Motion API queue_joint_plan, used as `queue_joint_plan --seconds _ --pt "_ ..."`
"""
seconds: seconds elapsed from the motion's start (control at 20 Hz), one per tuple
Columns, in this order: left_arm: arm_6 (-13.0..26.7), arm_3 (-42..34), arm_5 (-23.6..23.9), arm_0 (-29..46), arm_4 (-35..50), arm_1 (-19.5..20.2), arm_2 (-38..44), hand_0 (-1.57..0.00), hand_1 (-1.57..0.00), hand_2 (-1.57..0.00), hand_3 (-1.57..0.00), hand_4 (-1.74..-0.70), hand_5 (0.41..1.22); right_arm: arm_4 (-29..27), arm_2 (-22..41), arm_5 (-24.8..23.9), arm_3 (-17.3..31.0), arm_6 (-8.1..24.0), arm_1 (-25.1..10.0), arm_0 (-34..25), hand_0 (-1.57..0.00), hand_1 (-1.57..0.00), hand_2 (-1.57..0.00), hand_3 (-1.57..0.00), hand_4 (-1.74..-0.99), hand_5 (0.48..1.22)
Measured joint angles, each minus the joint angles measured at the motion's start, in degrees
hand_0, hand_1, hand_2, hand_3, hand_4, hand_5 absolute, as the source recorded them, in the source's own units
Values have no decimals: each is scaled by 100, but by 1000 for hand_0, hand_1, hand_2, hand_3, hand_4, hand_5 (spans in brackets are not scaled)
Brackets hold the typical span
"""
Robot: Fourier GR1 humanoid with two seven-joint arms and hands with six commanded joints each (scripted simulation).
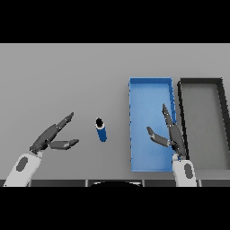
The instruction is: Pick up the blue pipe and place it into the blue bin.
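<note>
Seen from the head view, the blue pipe (101,130) stands roughly upright on the grey table (67,76), free of both hands, its dark open end uppermost. It lies just beyond the fingertips of the left hand (50,137), whose fingers are straight and spread from the thumb, holding nothing. The right hand (170,134) hovers over the blue bin (150,85), its fingers likewise straight and apart, empty; the pipe sits to the thumb side of that hand, outside the bin's near wall. A dark bin (201,81) stands just beside the blue one, on the far side from the pipe.

The pipe looks short, rigid and light, with a smooth round wall that may slip or topple if nudged. Pinching it across the mid-body, thumb against fingers, seems the safest hold.
</note>
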Motion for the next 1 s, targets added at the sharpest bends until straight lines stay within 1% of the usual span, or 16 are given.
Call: queue_joint_plan --seconds 0.1,0.15,0.2,0.3,0.35,0.4,0.45,0.5,0.55,0.6,0.7,0.75,0.8,0.85,0.9,1.0 --pt "75 -87 -76 -52 -79 -129 -208 1 1 1 1 -1091 472 -48 -55 27 33 -30 -43 -15 1 1 1 1 -1248 612" --pt "86 -159 -127 -58 -106 -157 -298 1 1 1 1 -1094 463 -60 -93 29 92 10 -74 -81 1 1 1 1 -1256 616" --pt "95 -150 -124 -87 -205 -240 -398 1 1 1 1 -1097 454 -52 -78 36 141 -21 -49 -89 1 1 1 1 -1257 617" --pt "112 -66 -123 -148 -404 -430 -596 1 1 1 1 -1109 447 -87 -43 69 -10 -87 -34 -13 1 1 1 1 -1263 617" --pt "131 -51 -123 -215 -454 -558 -688 1 1 1 1 -1114 447 -79 -67 38 39 13 -30 -86 1 1 1 1 -1265 616" --pt "197 73 -144 -312 -440 -647 -699 1 1 1 1 -1117 446 -68 -48 29 56 -7 10 -38 1 1 1 1 -1270 617" --pt "127 106 -162 -336 -474 -735 -758 1 1 1 1 -1117 446 -101 -58 45 5 -51 4 27 1 1 1 1 -1272 617" --pt "217 207 -140 -415 -537 -867 -825 1 1 1 1 -1118 446 -61 -31 26 27 3 32 29 1 1 1 1 -1271 616" --pt "215 331 -128 -480 -590 -962 -855 1 1 1 1 -1117 446 -42 -6 14 -34 -14 49 87 1 1 1 1 -1275 615" --pt "273 457 -101 -577 -662 -1130 -927 1 1 1 1 -1113 447 -57 -54 -1 -25 46 16 56 1 1 1 1 -1276 613" --pt "215 623 -170 -693 -624 -1300 -961 1 1 1 1 -1118 450 -29 -61 -43 -6 21 36 68 1 1 1 1 -1273 607" --pt "229 757 -189 -752 -617 -1488 -1021 1 1 1 1 -1117 448 -67 -65 -15 -97 -33 17 111 1 1 1 1 -1274 605" --pt "240 887 -228 -835 -573 -1553 -993 1 1 1 1 -1107 444 -108 -80 10 -58 25 21 91 1 1 1 1 -1274 603" --pt "190 1018 -166 -896 -731 -1639 -1051 1 1 1 1 -1095 441 -117 -76 32 -96 -41 10 180 1 1 1 1 -1266 598" --pt "232 1124 -48 -1008 -850 -1761 -1072 1 1 1 1 -1081 442 -111 -127 -8 -59 66 -19 103 1 1 1 1 -1265 597" --pt "-66 1296 -17 -1083 -989 -1879 -1125 1 1 1 1 -1081 459 -103 -80 54 -75 -45 -25 162 1 1 1 1 -1264 598"
